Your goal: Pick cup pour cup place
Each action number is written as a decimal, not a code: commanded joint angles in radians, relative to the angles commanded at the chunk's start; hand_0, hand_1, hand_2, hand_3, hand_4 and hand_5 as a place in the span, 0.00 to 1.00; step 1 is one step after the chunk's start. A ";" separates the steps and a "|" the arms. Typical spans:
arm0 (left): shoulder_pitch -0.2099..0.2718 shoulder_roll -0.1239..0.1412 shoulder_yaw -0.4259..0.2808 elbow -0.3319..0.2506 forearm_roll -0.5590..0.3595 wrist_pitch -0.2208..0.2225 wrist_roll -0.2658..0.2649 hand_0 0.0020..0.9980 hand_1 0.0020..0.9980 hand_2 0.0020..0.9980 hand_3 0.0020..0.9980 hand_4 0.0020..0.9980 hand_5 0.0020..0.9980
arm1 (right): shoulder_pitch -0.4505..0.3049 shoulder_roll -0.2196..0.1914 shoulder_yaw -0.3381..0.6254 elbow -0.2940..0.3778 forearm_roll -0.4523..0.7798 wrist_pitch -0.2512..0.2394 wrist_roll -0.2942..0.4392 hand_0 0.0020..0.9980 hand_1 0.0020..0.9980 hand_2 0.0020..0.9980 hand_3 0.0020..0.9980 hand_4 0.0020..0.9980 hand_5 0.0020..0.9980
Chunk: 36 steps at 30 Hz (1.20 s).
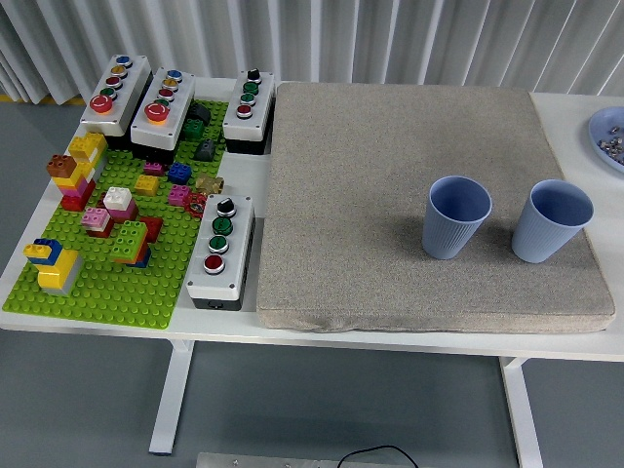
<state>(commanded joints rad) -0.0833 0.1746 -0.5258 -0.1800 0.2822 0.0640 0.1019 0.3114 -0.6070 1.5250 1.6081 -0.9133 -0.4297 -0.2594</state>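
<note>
Two ribbed light-blue plastic cups, left (456, 216) and right (551, 220), stand upright, apart, on the grey mat (390, 146) toward the table's right edge. No hand in view; state indeterminable.

A robotics test lab, set up for manipulation trials.

On the white surface (575, 105), a grey foam mat (390, 146) lies as work area; left of the mat sit push-button control boxes (220, 252) and a green brick baseplate (117, 283), behind it a pleated pale curtain (390, 39).
</note>
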 joint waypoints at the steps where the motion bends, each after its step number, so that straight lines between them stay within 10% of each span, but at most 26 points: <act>1: 0.000 0.000 -0.001 0.000 0.002 0.000 0.000 0.71 0.73 0.80 0.65 0.51 0.93 | -0.012 -0.005 -0.003 0.005 0.006 0.011 0.002 0.89 0.81 0.87 0.87 0.85 0.65; 16: -0.002 -0.003 -0.008 0.000 0.011 -0.001 0.001 0.71 0.73 0.80 0.65 0.51 0.94 | -0.186 -0.041 0.015 0.039 0.029 0.088 -0.001 0.88 0.82 0.85 0.92 0.89 0.47; 36: 0.004 -0.007 0.009 0.000 0.006 -0.004 0.005 0.71 0.73 0.80 0.65 0.51 0.94 | -0.323 0.064 -0.047 0.023 0.042 0.112 0.024 0.89 0.83 0.87 0.93 0.89 0.42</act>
<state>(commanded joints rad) -0.0788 0.1675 -0.5173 -0.1800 0.2883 0.0597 0.1065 -0.0111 -0.5425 1.4780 1.6311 -0.8715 -0.3175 -0.2354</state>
